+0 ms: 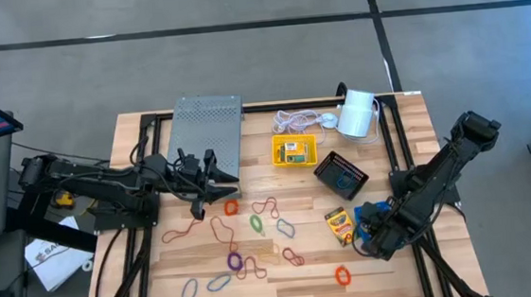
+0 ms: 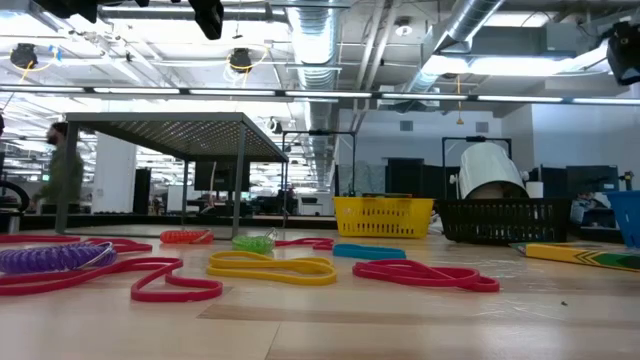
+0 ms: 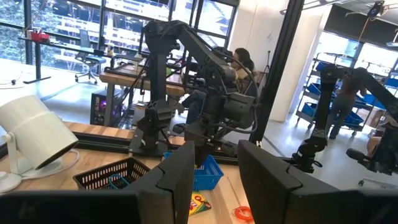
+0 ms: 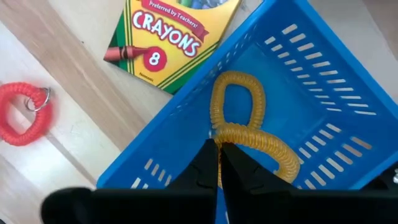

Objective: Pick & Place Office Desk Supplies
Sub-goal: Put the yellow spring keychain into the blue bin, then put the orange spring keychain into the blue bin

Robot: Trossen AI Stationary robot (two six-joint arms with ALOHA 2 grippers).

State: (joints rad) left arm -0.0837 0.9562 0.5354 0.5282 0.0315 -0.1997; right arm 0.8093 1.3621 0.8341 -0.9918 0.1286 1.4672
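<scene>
Right wrist view — ribbed yellow coil [image 4: 249, 127] (slotted blue tray [image 4: 323, 93]).

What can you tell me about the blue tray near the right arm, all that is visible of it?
The blue tray is a small rectangular basket, apparently plastic, with slotted walls and a solid floor. It sits on the wooden table toward the right side, beside a crayon box. Inside lies a yellow coiled band, bent into a loop. The right gripper is above the tray, its fingers shut on that band. The right arm hides much of the tray in the high view.
</scene>
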